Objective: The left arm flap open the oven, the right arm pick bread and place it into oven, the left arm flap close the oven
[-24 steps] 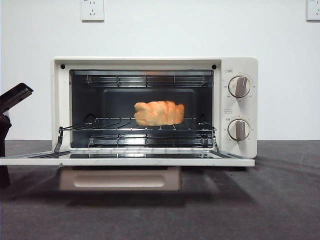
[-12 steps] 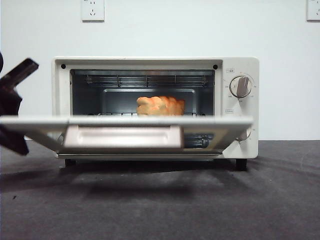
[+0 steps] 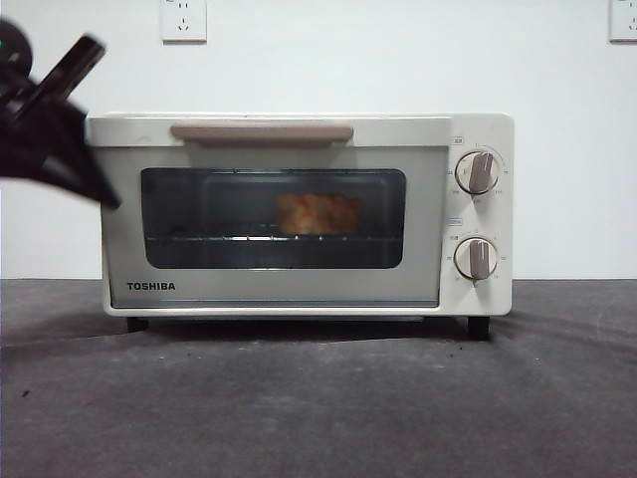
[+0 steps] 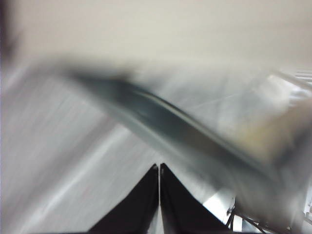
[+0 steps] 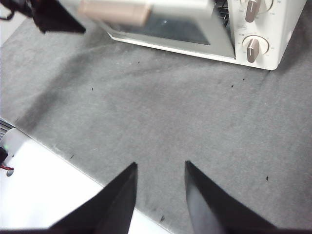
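Pressed together, the left gripper's [image 4: 159, 168] two black jaws meet along a thin seam in our left wrist view, pinching nothing, with a blurred grey sweep of the oven [image 4: 204, 141] behind them. In the front view we see the left arm [image 3: 45, 139] as a dark wedge at the upper left, its tip against the top left corner of the oven [image 3: 299, 214]. Half a second ago it sat lower beside the half-raised door; a second ago it waited lower still, near the table.

Moving right, we find the door nearly upright but still slightly ajar at the oven's front, where a second ago it lay flat and open. Its beige handle [image 3: 261, 131] now runs along the top edge, and the Toshiba name shows at the door's lower left. Through the dark glass window [image 3: 274, 217] we make out the bread [image 3: 319, 213], dimmed, sitting on the wire rack just right of the window's middle, in the same place as before.

Further right, the two knobs [image 3: 477, 172] stand one above the other on the control panel, unchanged.

Our right gripper [image 5: 161, 168] hangs over the grey table [image 5: 161, 112] well in front of the oven, its jaws spread apart and holding nothing.
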Controlling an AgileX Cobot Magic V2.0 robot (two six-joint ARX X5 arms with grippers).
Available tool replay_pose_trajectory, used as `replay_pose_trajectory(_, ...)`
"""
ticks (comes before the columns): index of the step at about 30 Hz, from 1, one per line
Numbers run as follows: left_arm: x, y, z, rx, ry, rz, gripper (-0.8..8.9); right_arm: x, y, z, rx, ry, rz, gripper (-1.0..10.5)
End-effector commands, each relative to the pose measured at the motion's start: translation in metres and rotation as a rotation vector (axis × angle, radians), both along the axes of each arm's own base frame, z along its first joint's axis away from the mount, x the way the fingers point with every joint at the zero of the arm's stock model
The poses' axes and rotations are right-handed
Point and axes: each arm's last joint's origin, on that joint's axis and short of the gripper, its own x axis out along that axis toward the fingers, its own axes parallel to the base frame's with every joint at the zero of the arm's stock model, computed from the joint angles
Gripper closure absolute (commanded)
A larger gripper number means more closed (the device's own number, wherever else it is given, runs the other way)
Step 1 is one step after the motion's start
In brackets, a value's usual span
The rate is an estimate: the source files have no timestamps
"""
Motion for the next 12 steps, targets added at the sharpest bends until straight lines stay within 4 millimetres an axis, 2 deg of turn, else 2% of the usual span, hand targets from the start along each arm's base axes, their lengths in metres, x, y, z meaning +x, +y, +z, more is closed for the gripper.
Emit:
replay_pose_trajectory(1,0.008,-0.001,0.017,-0.011,-0.07,-0.004,8.04,-0.001,0.0,0.005,0.021,-0.012,0.001,8.0)
replay_pose_trajectory(7,0.013,-0.001,0.037,-0.014,-0.14,-0.007,8.04,-0.001,0.0,0.005,0.022,-0.011,0.0,8.0)
replay_pose_trajectory(12,-0.001,-0.002,0.051,-0.006,-0.181,-0.037,8.04,-0.001,0.0,0.005,0.023,-0.01,-0.001,8.0)
